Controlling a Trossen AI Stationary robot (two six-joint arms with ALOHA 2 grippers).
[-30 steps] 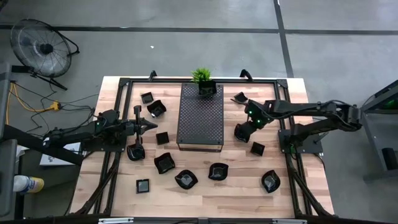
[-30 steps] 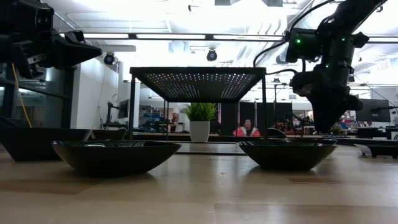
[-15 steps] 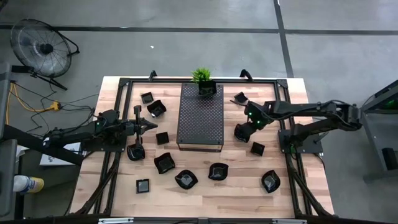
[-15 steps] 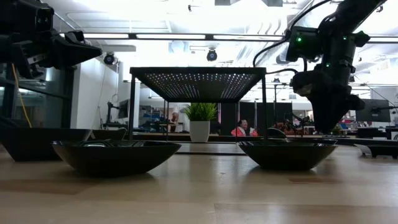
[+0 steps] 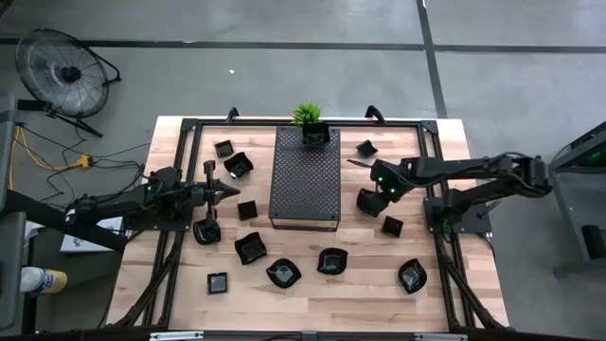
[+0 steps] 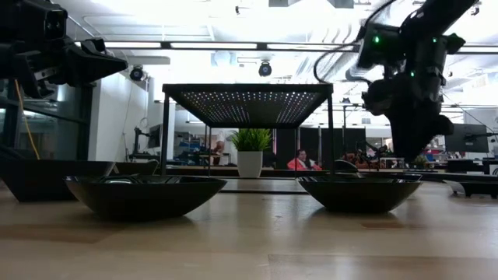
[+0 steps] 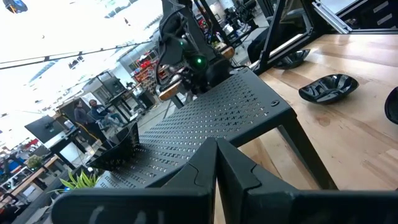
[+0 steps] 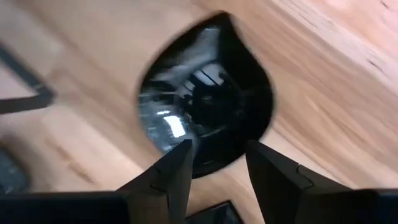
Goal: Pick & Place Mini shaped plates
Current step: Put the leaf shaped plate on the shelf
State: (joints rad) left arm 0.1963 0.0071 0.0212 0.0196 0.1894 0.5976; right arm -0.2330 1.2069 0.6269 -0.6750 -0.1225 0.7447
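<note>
The right end effector (image 8: 216, 163) is hanging just above a teardrop-shaped mini plate (image 8: 208, 121) on the bench (image 5: 445, 294), its two fingers (image 8: 171, 171) spread and nothing between them. From overhead, that end effector (image 5: 369, 201) is sitting just right of the perforated tray (image 5: 305, 180), with a small square plate (image 5: 392, 226) lying near it on the near side.

To do this pick well, I'd say the fingers should be straddling one wall of the dish, one fingertip inside the bowl and one outside, before pressing together. The glaze looks slick, so a bite low on the wall is likely safer than one at the very lip. The pointed end looks thinner and may twist; the broad curved side seems a better hold. A straight lift should keep it clear of the square plate.

The left end effector (image 5: 231, 190) is waiting left of the tray, fingers pressed together on nothing. More plates (image 5: 332, 260) are lying scattered along the near half of the bench.
</note>
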